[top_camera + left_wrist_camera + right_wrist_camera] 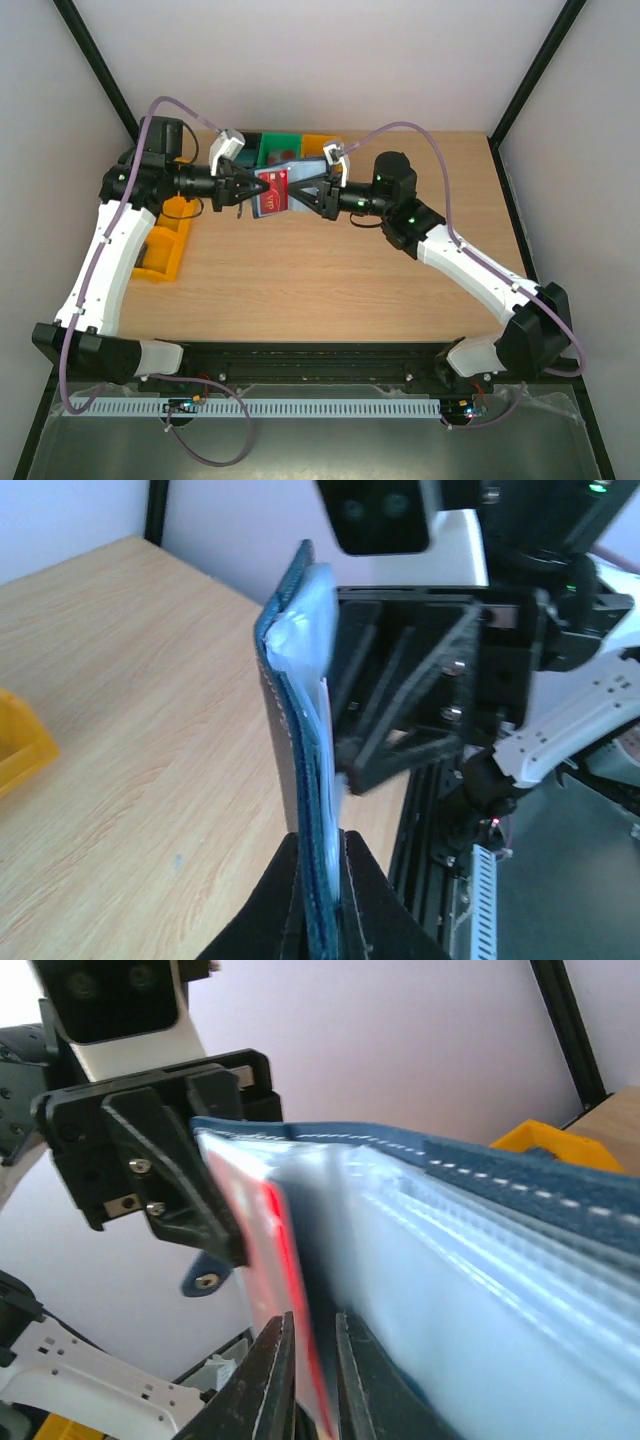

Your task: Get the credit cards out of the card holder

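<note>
The navy card holder (268,200) hangs open in the air over the back middle of the table, between both grippers. My left gripper (245,190) is shut on its left edge; the left wrist view shows the holder (295,700) edge-on and upright in the gripper (322,845). A reddish-pink credit card (277,183) sticks out of the pale blue pockets. In the right wrist view this card (265,1240) runs down between the fingers of my right gripper (315,1325). These stand narrowly apart, with a dark gap beside the card. The snap tab (205,1278) dangles behind. Other cards are hidden.
A yellow bin (165,240) sits at the table's left edge under the left arm. A green bin (280,148) and an orange-yellow bin (318,145) stand at the back behind the holder. Bare wood lies in front of the grippers.
</note>
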